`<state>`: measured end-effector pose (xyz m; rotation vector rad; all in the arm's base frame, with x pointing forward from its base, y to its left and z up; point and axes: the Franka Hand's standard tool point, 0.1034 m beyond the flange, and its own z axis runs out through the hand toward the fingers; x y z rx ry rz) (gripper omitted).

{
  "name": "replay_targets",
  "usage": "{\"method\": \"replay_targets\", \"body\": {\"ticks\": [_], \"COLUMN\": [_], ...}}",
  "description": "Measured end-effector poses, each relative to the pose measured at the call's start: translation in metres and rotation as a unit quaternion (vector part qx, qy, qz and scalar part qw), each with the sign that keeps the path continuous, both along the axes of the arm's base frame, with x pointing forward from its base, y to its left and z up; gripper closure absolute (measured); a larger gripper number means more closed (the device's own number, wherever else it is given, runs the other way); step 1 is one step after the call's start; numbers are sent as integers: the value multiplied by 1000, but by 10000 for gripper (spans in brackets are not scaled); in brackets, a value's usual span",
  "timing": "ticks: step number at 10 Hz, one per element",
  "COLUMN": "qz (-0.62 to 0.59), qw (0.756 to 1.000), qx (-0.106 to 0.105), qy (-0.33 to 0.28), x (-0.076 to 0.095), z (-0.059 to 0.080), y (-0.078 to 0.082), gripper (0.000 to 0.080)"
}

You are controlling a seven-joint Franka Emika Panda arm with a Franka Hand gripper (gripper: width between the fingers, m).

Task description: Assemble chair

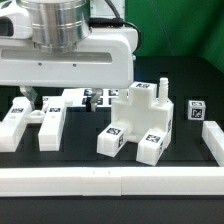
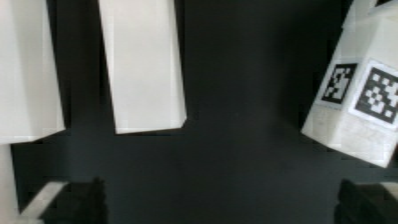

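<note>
A partly joined chair block of chunky white pieces with black-and-white tags stands mid-table. It shows at the edge of the wrist view as a tagged white piece. Two white bars joined by a crosspiece lie side by side at the exterior view's left. The wrist view shows them as long white slabs. My gripper hangs above the table near these bars. It is open, its dark fingers are far apart, and only black table lies between them.
A small tagged cube sits at the exterior view's right. Another tagged white piece lies behind the bars. A long plain white rail runs along the front, and a second rail along the right side.
</note>
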<state>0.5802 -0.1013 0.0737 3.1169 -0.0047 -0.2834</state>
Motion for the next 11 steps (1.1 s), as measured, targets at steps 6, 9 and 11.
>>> {"method": "replay_targets", "body": {"ticks": [6, 9, 11], "qz": [28, 30, 27], "qw": [999, 999, 999], "qx": [4, 1, -2], "qy": [-33, -38, -38], "x": [-20, -34, -41], "z": [-13, -24, -31], "y": [-12, -14, -16], "gripper": [151, 151, 151]}}
